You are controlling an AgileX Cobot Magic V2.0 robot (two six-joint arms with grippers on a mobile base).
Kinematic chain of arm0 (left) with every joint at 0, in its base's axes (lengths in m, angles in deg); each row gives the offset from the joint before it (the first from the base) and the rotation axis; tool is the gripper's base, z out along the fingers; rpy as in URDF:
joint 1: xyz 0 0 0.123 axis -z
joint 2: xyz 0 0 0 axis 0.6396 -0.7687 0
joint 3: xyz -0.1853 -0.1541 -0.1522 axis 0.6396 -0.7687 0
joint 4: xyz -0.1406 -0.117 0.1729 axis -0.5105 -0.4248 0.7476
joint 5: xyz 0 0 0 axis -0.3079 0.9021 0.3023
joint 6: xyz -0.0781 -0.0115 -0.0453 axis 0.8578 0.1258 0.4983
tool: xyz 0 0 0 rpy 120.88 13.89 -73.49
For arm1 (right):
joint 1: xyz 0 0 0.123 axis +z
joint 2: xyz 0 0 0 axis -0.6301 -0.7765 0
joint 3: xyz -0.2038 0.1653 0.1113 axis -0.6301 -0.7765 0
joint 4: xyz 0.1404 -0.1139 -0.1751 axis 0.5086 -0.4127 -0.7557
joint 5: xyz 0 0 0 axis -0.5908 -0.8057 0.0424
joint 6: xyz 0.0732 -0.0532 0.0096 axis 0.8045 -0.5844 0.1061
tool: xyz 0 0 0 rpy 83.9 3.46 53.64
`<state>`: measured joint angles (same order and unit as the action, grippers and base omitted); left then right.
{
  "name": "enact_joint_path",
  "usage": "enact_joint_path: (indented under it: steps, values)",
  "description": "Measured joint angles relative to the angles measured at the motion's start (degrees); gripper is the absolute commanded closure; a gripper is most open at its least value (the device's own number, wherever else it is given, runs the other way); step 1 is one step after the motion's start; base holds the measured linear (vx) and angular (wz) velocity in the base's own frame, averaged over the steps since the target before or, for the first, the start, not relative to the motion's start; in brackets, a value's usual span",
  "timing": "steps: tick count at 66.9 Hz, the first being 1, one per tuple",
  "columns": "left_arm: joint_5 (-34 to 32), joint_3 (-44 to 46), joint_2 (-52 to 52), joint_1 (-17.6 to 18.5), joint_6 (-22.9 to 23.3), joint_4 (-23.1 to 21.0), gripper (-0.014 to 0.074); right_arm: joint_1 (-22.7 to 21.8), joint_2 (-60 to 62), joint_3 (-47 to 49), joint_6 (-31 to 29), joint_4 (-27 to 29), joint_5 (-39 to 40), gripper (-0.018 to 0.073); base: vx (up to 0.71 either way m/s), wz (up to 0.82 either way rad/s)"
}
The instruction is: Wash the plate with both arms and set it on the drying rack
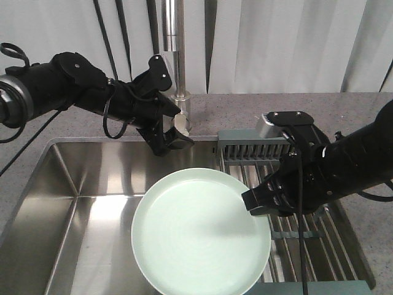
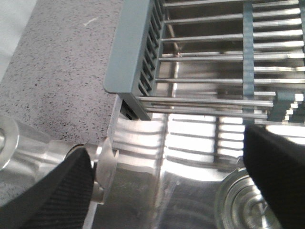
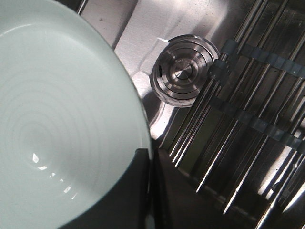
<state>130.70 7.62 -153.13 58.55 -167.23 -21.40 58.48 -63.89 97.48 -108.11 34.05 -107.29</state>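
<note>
While the round pale green plate is held over the steel sink near its right edge, its rim is pinched by the black right gripper beside the metal-bar drying rack. The left gripper is spread by the silver tap handle.

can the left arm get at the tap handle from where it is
Probably yes: the left gripper hangs open right at the tap handle, with nothing in between.
</note>
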Motion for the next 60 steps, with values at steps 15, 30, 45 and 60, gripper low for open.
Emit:
enact_joint_path:
  steps: [15,30,45,60]
  values:
    - [0.5,0.0,5.4,0.1,14.5,7.3,0.0004,0.0,0.0,0.0,0.0,0.0,0.0,0.0561,0.00,0.00]
    - [1.2,0.0,11.6,0.0,40.0,25.2,0.0012,0.0,0.0,0.0,0.0,0.0,0.0,0.0561,0.00,0.00]
    - [6.9,-1.5,18.2,-2.7,63.8,39.2,0.0024,0.0,0.0,0.0,0.0,0.0,0.0,0.0561,0.00,0.00]
    - [3.7,-14.5,28.6,-6.5,68.5,40.5,0.0024,0.0,0.0,0.0,0.0,0.0,0.0,0.0561,0.00,0.00]
